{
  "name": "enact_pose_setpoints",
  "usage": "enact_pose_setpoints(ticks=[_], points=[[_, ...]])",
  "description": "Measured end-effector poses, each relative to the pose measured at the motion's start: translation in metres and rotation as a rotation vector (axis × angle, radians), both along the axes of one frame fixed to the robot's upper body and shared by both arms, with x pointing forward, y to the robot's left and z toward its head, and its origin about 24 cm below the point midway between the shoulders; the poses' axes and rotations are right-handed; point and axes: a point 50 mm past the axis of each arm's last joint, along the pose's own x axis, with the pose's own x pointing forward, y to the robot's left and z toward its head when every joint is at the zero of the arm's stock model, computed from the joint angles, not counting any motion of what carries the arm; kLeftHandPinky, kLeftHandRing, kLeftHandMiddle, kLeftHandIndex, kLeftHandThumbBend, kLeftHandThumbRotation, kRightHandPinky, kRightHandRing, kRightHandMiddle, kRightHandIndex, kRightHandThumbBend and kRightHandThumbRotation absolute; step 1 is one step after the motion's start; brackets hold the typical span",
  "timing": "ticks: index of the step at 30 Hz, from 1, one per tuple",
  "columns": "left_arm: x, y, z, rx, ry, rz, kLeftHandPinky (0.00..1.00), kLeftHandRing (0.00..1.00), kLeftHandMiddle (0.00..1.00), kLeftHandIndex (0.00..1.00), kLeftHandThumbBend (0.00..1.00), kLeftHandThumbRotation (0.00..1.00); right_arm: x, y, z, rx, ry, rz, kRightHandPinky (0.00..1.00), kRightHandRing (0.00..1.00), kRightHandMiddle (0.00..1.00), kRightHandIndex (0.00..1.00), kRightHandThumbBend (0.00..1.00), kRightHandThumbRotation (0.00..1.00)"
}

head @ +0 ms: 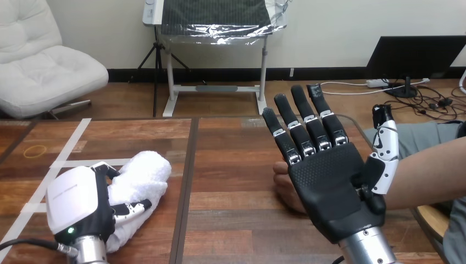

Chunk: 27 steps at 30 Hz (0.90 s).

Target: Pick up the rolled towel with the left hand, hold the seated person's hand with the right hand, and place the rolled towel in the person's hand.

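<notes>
- Half-enclosing the near end of the rolled towel point(140, 179) with the left hand point(74, 209), curling fingers over its far side and pressing the thumb in at the near side.
- Resting the roll on the table point(231, 165) at the left, apparently not yet lifting it.
- Judging the rolled towel to be light, soft and yielding: likely squashing under a grip rather than slipping, gripping well thanks to a nubbly surface, and risking no breakage.
- Advising a hold round the middle of the roll, across its width, and so keeping the layers from unwinding or the free end from drooping.
- Holding the right hand point(329, 187) up with its palm turned toward the camera, fingers straight and slightly spread, clamping on nothing.
- Partly hiding the person's hand point(283, 187) just behind that palm; touching or apart, impossible to tell.
- Counting, finally: two robot hands, one rolled towel, one person's hand, and one small yellow ring point(35, 149) lying farther back on the table at the left.
</notes>
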Motion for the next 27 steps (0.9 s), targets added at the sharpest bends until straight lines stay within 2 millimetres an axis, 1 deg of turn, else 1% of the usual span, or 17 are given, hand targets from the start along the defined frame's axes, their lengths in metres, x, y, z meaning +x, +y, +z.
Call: enact_pose_setpoints(ticks=[7,16,19,23,27], points=[[-0.003,0.0,-0.001,-0.008,-0.015,-0.018,0.22,0.29,0.4,0.56,0.66,0.0,0.0,0.0,0.0,0.001,0.0,0.0,1.0,1.0,0.99,1.0,0.42,0.72],[-0.007,-0.001,-0.003,-0.029,-0.047,-0.046,0.26,0.33,0.43,0.56,0.66,0.0,0.0,0.0,0.0,0.0,0.003,0.0,1.0,1.0,0.99,1.0,0.42,0.73],[-0.01,-0.002,-0.004,-0.052,-0.061,-0.055,0.28,0.35,0.44,0.56,0.67,0.0,0.0,0.0,0.0,0.0,0.002,-0.001,1.0,1.0,0.99,1.0,0.42,0.73],[-0.013,-0.003,-0.006,-0.085,-0.084,-0.071,0.29,0.36,0.46,0.55,0.65,0.0,0.0,0.0,0.0,0.0,0.002,0.0,1.0,1.0,0.99,1.0,0.41,0.73],[-0.016,-0.004,-0.007,-0.163,-0.113,-0.088,0.31,0.38,0.46,0.55,0.64,0.0,0.0,0.0,0.0,0.0,0.002,-0.001,1.0,1.0,0.99,1.0,0.41,0.73]])
